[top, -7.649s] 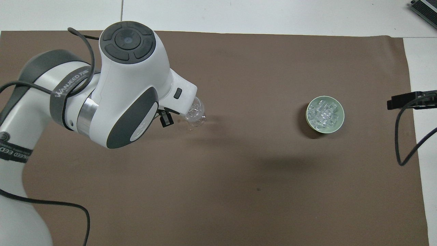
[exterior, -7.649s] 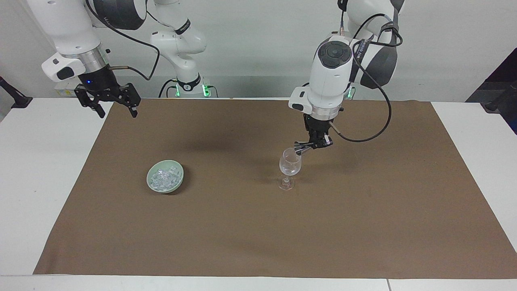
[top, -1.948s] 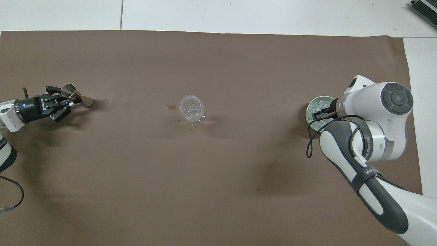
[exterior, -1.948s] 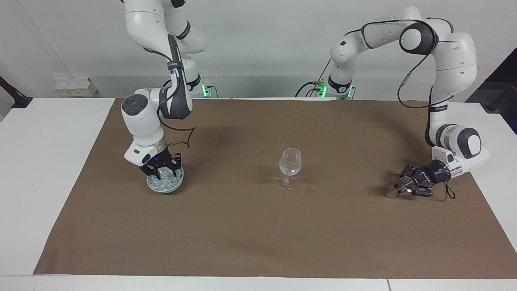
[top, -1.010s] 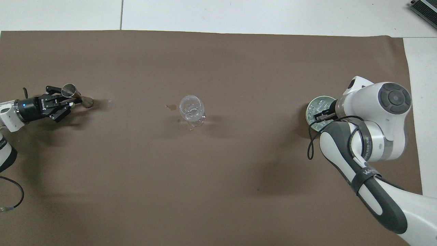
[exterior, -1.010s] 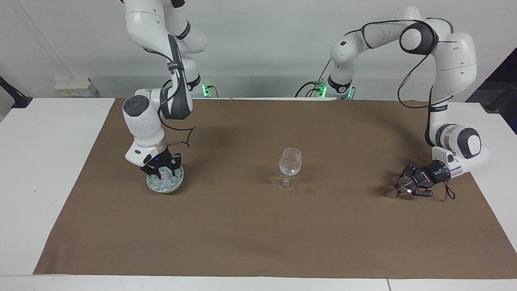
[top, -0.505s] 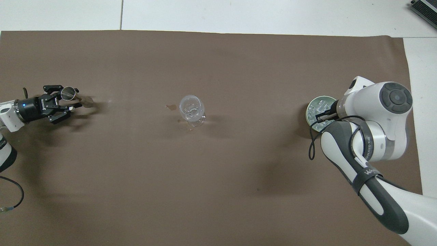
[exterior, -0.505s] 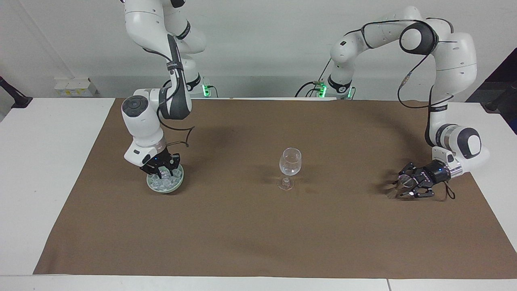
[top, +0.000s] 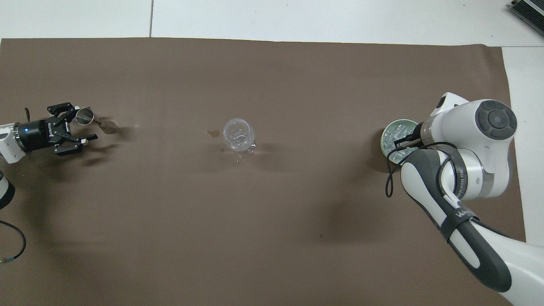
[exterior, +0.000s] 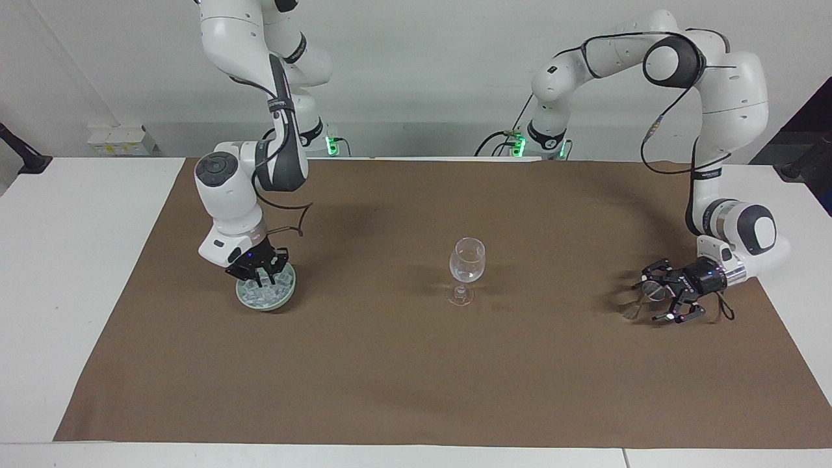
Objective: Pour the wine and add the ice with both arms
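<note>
The left pincer (exterior: pixel 662 296), low over the desk (exterior: pixel 78 273) near the edge at the left arm's end, has just spread its fingers and let go the small metal cup (top: pixel 85 116), which now stands free beside it. So the pouring seems finished. The right pincer (exterior: pixel 262 274) is down in the green bowl (exterior: pixel 245 299); its fingers have narrowed among the ice (exterior: pixel 273 292), though I cannot tell whether a cube is caught. The wine glass (exterior: pixel 467 263) waits at the middle.

white table (exterior: pixel 78 273), brown mat (exterior: pixel 416 364) — pale wall (exterior: pixel 416 78)
</note>
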`<state>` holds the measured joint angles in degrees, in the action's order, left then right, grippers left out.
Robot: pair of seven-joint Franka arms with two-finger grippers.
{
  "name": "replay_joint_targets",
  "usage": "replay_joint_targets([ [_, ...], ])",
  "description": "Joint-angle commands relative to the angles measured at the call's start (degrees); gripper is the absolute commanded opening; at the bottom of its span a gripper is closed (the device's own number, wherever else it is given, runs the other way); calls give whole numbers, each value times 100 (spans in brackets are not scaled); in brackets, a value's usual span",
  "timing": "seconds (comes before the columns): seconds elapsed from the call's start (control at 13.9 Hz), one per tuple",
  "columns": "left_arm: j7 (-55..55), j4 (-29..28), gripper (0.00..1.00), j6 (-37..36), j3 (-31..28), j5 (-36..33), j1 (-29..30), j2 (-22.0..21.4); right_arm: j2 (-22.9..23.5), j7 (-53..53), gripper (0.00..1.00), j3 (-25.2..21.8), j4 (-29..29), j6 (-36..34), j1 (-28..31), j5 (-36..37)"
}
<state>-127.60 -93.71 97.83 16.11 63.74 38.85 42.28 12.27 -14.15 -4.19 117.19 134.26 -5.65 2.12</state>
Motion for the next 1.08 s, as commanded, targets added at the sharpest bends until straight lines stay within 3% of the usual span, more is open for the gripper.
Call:
replay_joint_targets([
  [0.0, 183, 143, 90, -98, 33, -414, 158, -27, -154, 114, 0, 41, -135, -347, 64, 104],
  [0.22, 524, 213, 90, -194, 24, -844, 219, -281, -425, 149, 0, 50, -196, -531, 108, 69],
  [0.43, 1279, 257, 90, -203, 15, -1494, 176, -790, -637, 517, 0, 234, -862, -1523, 135, 25],
  [0.65, 2535, 266, 90, -212, 85, -2075, 123, -1396, -699, 939, 0, 454, -1513, -2218, 144, -10],
  [0.87, 3650, 230, 90, -186, 50, -2496, -254, -1950, -735, 1668, 0, 813, -2058, -2824, 144, -10],
  [1.01, 5001, 248, 90, -203, 41, -2883, -631, -2284, -708, 1915, 0, 972, -2419, -3176, 144, -36],
])
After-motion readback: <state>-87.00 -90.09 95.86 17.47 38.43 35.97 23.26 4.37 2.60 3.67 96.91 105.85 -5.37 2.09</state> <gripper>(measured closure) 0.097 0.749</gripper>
